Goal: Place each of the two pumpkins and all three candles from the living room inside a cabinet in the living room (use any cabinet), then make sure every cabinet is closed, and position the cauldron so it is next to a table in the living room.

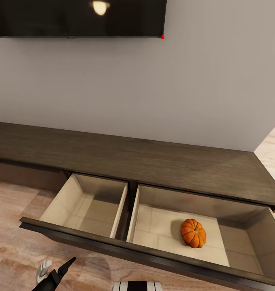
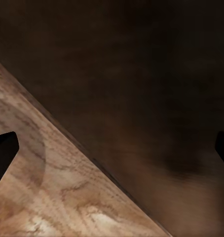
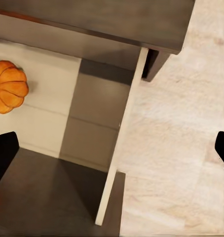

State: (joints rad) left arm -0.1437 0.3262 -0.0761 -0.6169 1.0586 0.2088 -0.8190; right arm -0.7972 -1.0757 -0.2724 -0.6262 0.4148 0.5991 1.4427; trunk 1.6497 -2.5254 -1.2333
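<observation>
One orange ribbed pumpkin (image 1: 193, 233) lies on the pale floor of the right compartment of the cabinet's (image 1: 153, 161) open drawer. The left compartment (image 1: 87, 208) holds nothing. My left gripper (image 1: 56, 271) hangs low in front of the drawer's dark front board (image 1: 113, 242), open and empty. In the left wrist view, the left gripper (image 2: 112, 153) faces that dark board and the wood floor. My right gripper (image 3: 112, 153) is open above the drawer's right end, with the pumpkin (image 3: 8, 86) off to one side. The candles, the cauldron and the table are out of view.
A black TV (image 1: 78, 18) hangs on the grey wall above the cabinet. The drawer's pale side wall (image 3: 122, 133) separates its inside from light wood floor (image 3: 181, 148). More floor (image 1: 16, 250) lies before the drawer, and my trunk (image 1: 137, 286) is at the lower edge.
</observation>
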